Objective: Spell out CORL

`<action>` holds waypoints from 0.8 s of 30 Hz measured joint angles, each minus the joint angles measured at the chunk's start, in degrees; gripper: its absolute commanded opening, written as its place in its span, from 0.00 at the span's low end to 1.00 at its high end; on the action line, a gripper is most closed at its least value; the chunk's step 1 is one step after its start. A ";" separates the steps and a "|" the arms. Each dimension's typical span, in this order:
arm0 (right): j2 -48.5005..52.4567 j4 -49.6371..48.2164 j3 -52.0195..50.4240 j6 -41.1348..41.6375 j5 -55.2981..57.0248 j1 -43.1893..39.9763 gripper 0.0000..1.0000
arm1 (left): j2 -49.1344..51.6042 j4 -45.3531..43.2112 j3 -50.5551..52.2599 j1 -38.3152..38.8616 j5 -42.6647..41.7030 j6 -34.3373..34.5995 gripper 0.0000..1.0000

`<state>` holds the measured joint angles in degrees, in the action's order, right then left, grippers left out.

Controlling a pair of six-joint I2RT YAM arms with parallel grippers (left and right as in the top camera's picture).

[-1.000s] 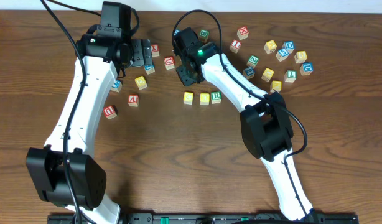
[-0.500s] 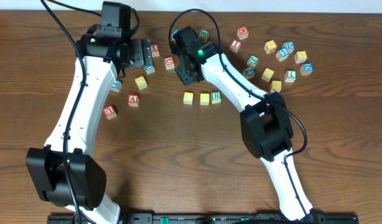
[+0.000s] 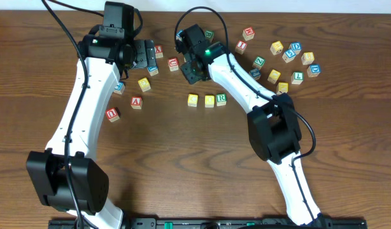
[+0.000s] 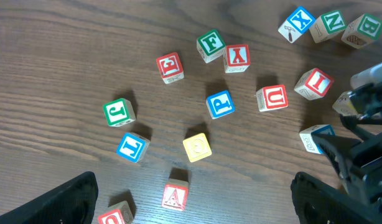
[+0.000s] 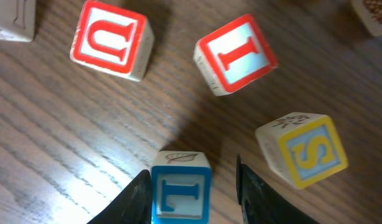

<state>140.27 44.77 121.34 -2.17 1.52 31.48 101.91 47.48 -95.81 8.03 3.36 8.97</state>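
Note:
Two yellow-topped cubes (image 3: pixel 193 100) (image 3: pixel 209 100) and a white cube with a green R (image 3: pixel 221 98) stand in a row at the table's middle. In the right wrist view a blue cube (image 5: pixel 180 190) sits on the table between my right gripper's (image 5: pixel 192 186) fingers. The left finger touches it and the right finger is a gap away, so the jaws are open. In the overhead view my right gripper (image 3: pixel 191 67) hides this cube. My left gripper (image 4: pixel 194 196) is wide open and empty above a red A cube (image 4: pixel 175 196).
Red U (image 5: pixel 110 40), red I (image 5: pixel 236 53) and yellow S (image 5: pixel 303 149) cubes lie close around the right gripper. Several cubes lie below the left gripper, including a blue one (image 4: pixel 130 147) and a yellow one (image 4: pixel 196 147). More cubes (image 3: pixel 291 54) lie scattered at the back right.
My right gripper has shifted slightly toward the back of the table. The left arm and the row of three cubes have not moved.

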 measured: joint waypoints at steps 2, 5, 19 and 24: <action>0.26 -0.44 0.00 0.00 0.00 -0.22 0.39 | 0.00 0.00 0.00 0.00 0.00 -0.02 0.98; 0.59 -0.85 0.22 0.02 -0.31 -0.31 0.39 | 0.00 0.00 0.00 0.00 0.00 0.00 0.98; 0.74 -0.72 0.46 0.04 -1.16 -0.28 0.31 | 0.00 0.00 0.00 0.00 0.00 0.00 0.98; 0.74 0.00 0.66 0.07 -1.57 -0.28 0.35 | 0.00 0.00 0.00 0.00 0.00 0.00 0.98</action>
<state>141.01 44.77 121.99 -2.11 -0.05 31.20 101.91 47.48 -95.81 8.03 3.36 8.97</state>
